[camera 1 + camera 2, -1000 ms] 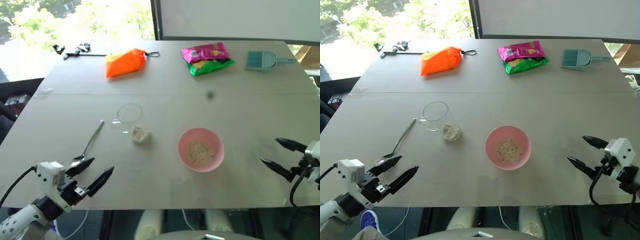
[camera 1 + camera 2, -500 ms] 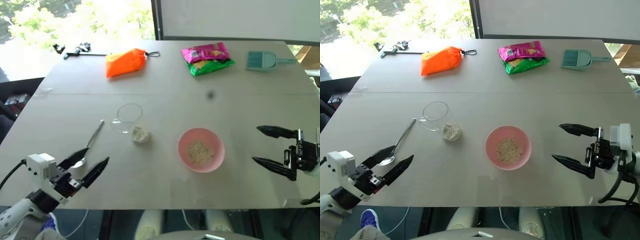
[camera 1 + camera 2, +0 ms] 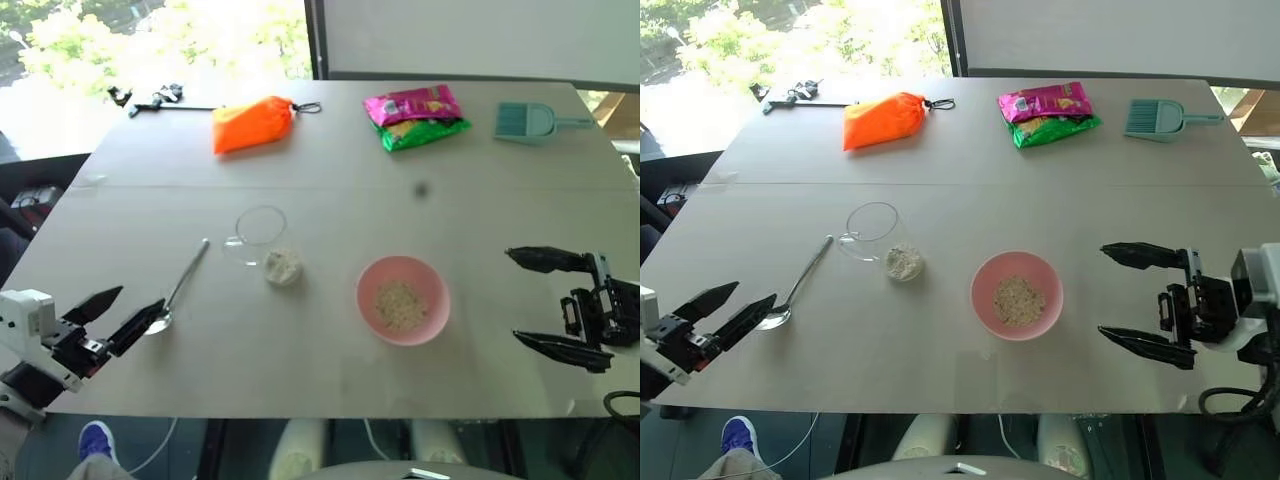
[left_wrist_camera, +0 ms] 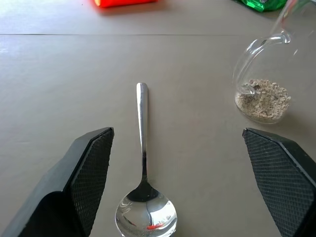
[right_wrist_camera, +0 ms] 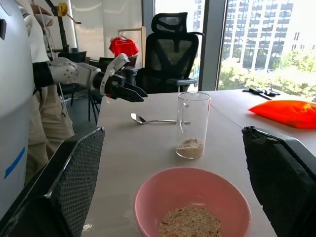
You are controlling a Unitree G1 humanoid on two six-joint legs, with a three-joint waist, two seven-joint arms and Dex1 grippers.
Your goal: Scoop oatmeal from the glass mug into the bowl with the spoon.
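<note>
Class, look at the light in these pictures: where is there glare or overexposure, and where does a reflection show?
Left eye view: window beyond the table is blown out white. Left wrist view: spoon mirrors a bright reflection in its bowl. Right wrist view: daylit windows glare behind the glass mug.

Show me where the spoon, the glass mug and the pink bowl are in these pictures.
spoon (image 4: 142, 133), left wrist view, on the middle of its handle.
glass mug (image 5: 192, 123), right wrist view, on its clear side wall.
pink bowl (image 3: 985, 275), right eye view, on its rim at the left.
</note>
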